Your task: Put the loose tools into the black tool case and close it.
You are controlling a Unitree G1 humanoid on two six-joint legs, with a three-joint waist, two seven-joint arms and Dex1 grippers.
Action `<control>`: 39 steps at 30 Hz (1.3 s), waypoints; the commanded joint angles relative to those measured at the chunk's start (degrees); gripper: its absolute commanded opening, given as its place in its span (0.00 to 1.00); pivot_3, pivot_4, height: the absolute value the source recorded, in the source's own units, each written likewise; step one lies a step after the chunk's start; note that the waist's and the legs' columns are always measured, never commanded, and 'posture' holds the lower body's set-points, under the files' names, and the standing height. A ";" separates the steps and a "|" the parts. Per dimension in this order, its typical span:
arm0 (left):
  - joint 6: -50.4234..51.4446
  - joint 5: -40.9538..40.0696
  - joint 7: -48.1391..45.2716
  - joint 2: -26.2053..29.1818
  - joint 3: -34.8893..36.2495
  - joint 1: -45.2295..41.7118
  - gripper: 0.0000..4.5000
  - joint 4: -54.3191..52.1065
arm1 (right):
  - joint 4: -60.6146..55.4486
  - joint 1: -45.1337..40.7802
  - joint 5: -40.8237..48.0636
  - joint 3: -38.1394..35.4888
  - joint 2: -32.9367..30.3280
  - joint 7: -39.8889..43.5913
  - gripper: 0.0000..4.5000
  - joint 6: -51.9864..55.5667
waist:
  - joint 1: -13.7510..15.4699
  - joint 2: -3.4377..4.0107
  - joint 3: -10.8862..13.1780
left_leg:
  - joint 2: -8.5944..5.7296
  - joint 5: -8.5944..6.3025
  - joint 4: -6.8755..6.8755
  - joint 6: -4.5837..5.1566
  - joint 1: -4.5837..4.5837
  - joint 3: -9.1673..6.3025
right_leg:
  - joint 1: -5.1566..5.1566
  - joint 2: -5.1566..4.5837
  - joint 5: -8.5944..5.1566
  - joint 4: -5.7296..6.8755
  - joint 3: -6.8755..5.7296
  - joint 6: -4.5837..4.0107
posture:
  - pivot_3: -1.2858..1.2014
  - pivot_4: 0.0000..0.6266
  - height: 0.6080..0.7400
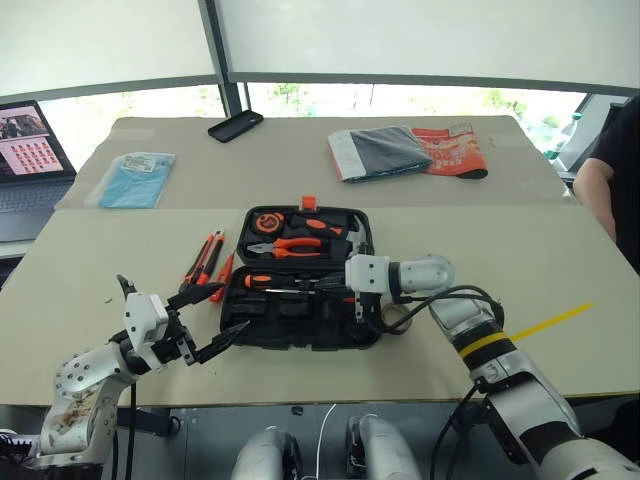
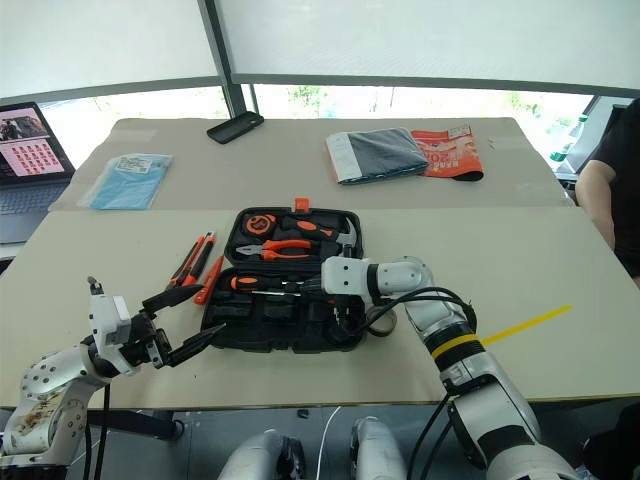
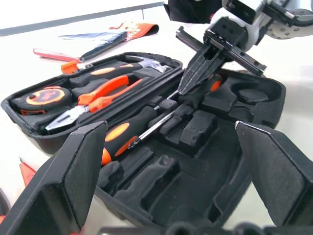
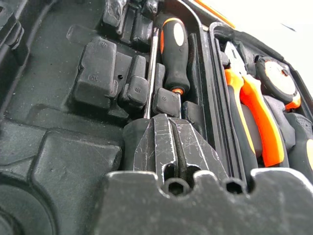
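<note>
The desk carries the black tool case, which lies open near its front edge, lid laid back flat. In the far half of the case sit the tape measure, the pliers and the hammer. One screwdriver lies in a slot of the near half, its orange-and-black handle toward the robot's left. The right gripper is over that half with its jaws together, their tips down on that screwdriver's shaft beside a second one's handle; whether they pinch it I cannot tell. The left gripper hovers at the case's near left corner, jaws wide apart and holding nothing. Left of the case, on the desk, lie the utility knife and the slim orange pen-like tool, side by side.
</note>
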 commanded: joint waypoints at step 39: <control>55.09 -2.90 47.09 2.61 -2.05 -11.33 0.63 -17.39 | -36.56 23.59 31.04 -24.84 -15.30 4.05 0.86 14.90 | 2.50 -0.45 0.34 | 0.00 -0.39 0.00 0.10 -0.04 -0.04 | 0.04 0.12 -0.19 -0.13 0.00 -0.21 | 0.52 0.24 1.00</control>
